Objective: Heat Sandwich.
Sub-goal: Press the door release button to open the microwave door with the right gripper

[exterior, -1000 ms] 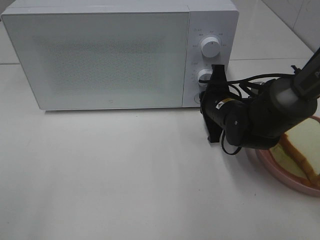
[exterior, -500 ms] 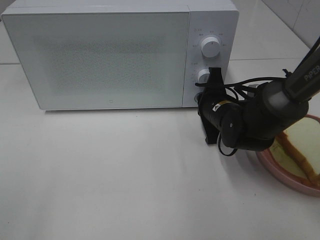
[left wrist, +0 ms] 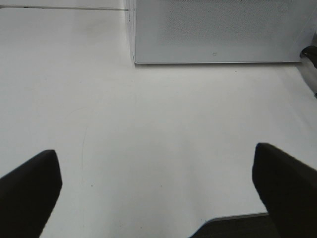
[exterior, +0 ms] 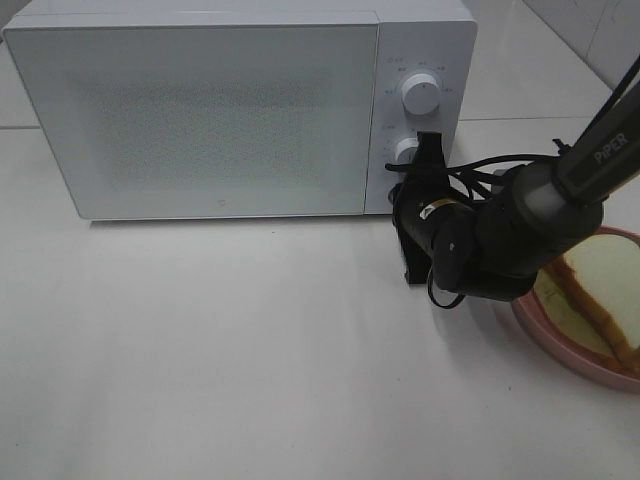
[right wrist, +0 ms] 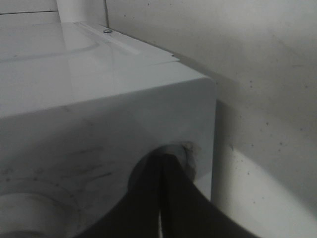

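The sandwich [exterior: 600,288], white bread with a tan crust, lies on a round pink plate [exterior: 556,345] at the right edge of the exterior view. The white microwave [exterior: 220,110] stands at the back with its door closed. My right gripper [exterior: 404,196] is at the lower right corner of the microwave's control panel. In the right wrist view it [right wrist: 161,161] is shut, with its tips pressed into a round recessed button [right wrist: 187,150]. My left gripper [left wrist: 157,166] is open and empty above bare table in front of the microwave; it is out of the exterior view.
Two round knobs, the upper knob [exterior: 421,95] and the lower knob [exterior: 408,152], sit on the panel above my right gripper. The white table [exterior: 250,350] stretches in front of the microwave. Black cables [exterior: 490,165] loop off the right arm near the panel.
My right arm has shifted a little to the left, bringing the gripper closer against the microwave's lower right corner. The sandwich, plate and door have not moved.
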Motion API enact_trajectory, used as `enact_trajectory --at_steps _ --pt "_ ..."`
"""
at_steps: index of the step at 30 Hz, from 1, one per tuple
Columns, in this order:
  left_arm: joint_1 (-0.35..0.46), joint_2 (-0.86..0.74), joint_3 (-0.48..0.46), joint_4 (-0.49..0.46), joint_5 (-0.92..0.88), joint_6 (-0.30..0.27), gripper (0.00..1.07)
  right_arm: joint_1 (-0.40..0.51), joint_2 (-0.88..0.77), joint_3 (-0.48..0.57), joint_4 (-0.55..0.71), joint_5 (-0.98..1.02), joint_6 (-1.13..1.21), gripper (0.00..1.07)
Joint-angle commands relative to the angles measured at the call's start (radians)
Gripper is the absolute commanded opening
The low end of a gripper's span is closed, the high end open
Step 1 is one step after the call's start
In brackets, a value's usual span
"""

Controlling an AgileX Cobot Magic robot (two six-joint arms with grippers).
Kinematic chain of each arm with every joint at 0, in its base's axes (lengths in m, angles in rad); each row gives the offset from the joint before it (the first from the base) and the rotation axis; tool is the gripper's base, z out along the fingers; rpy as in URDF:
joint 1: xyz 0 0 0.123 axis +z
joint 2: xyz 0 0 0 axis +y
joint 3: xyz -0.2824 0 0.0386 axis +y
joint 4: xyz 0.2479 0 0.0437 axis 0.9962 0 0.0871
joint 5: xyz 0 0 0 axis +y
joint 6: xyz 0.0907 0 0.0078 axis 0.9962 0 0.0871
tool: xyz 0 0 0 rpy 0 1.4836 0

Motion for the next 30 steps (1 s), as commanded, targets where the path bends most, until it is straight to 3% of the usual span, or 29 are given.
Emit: enact_trajectory --at_steps 1,7,24,30 --pt "0.005 -0.015 0.000 -0.006 -0.014 0.002 0.98 -0.045 -0.012 -0.088 -0.021 -0.182 -0.033 0.00" --pt "0.005 -0.015 0.000 -0.006 -0.014 0.002 0.98 -0.062 -0.012 -0.145 -0.029 -0.178 -0.077 0.00" --pt "0.005 -0.015 0.000 -0.006 -0.014 0.002 0.98 -0.057 -0.012 -0.143 -0.029 -0.078 -0.086 0.00" --pt "0.005 -0.015 0.000 -0.006 -0.014 0.002 0.98 -0.055 -0.029 -0.138 -0.052 0.044 -0.063 0.00"
